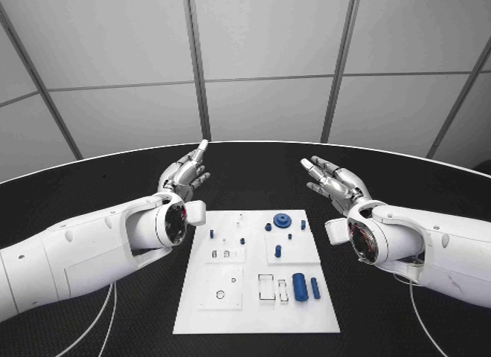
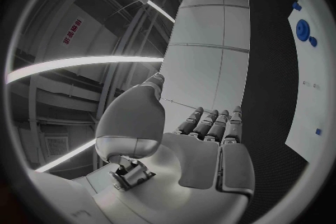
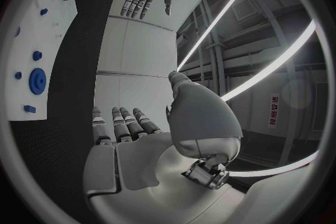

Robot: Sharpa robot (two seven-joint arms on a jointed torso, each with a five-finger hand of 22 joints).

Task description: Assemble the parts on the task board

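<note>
Left hand: fingers spread, empty, raised beyond the task board.
Right hand: likewise spread, empty.
Parts: untouched behind both palms, probably awaiting the first pick.

A sign with red characters hangs on the room wall in the left wrist view; the same kind of red-lettered sign appears in the right wrist view. The characters are too small to read.
</note>
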